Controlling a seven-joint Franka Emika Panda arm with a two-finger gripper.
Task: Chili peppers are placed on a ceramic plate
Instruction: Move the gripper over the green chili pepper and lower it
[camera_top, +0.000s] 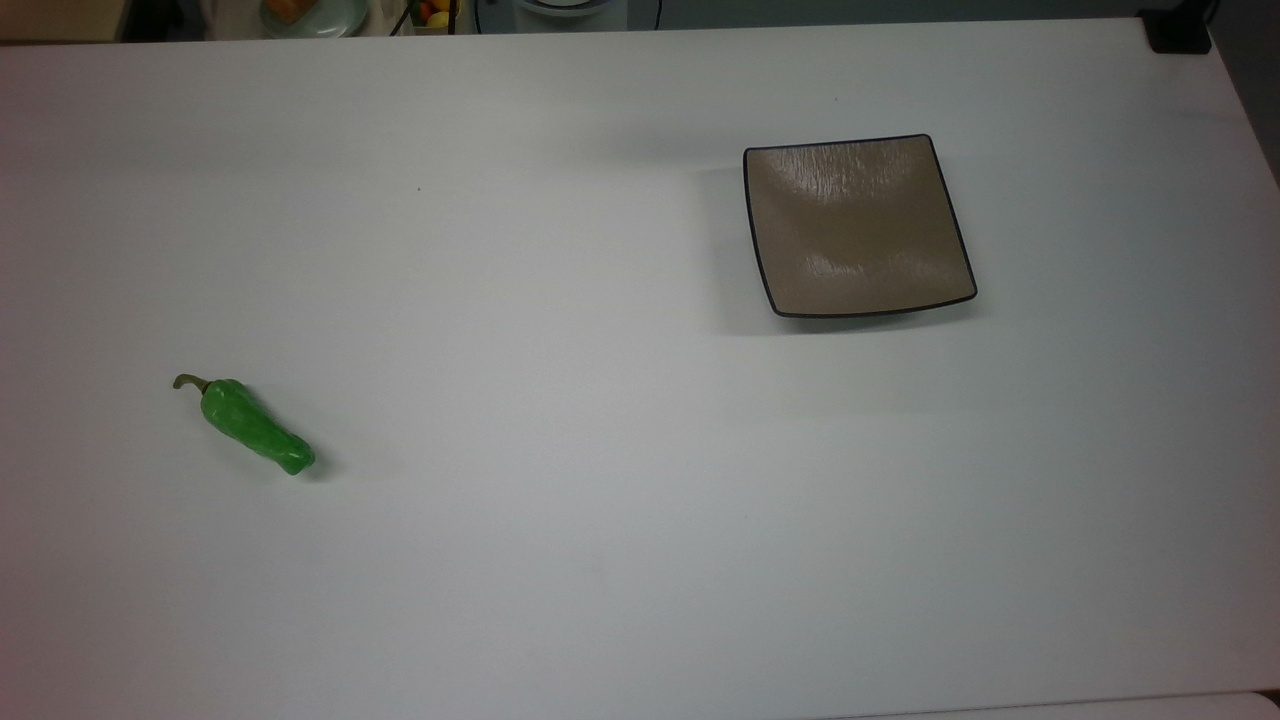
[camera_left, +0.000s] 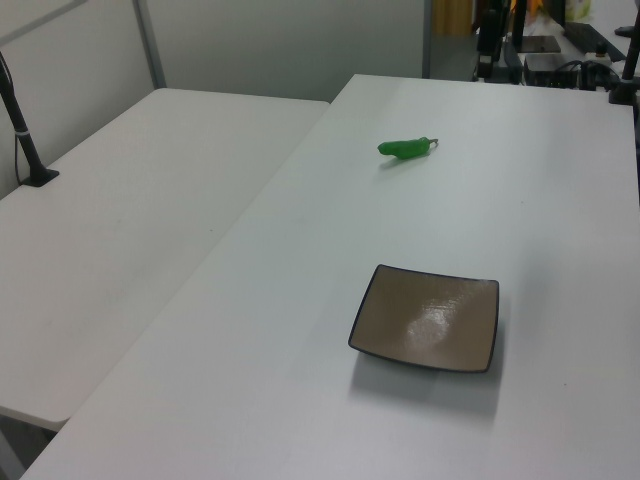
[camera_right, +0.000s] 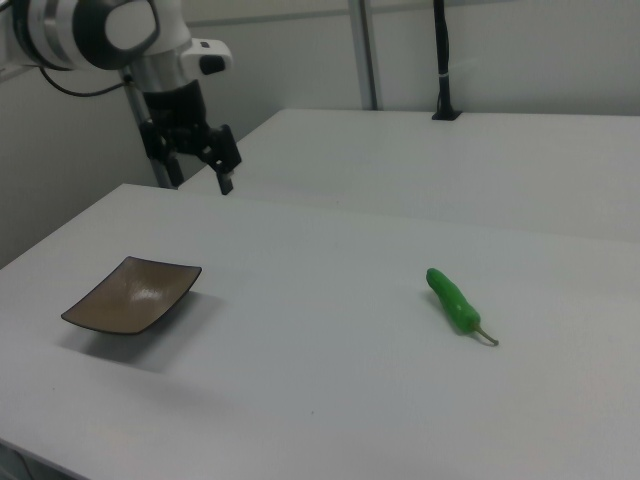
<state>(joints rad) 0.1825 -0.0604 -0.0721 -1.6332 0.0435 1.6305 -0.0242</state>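
The green chili pepper (camera_top: 255, 428) lies on the white table at the top view's left, stem pointing up-left; I also see the pepper (camera_left: 403, 148) in the left view and the pepper (camera_right: 453, 302) in the right view. The brown square ceramic plate (camera_top: 855, 225) sits bare at the top view's upper right, far from the pepper. It is the plate (camera_left: 428, 318) in the left view and the plate (camera_right: 132, 294) in the right view. My gripper (camera_right: 195, 175) hangs open and holds nothing, in the air above and behind the plate in the right view.
A second white table (camera_left: 120, 220) adjoins this one, with a black post (camera_left: 25, 140) clamped on it. A black clamp (camera_top: 1178, 30) sits at the table's corner in the top view. Clutter (camera_top: 310, 12) lies beyond the far edge.
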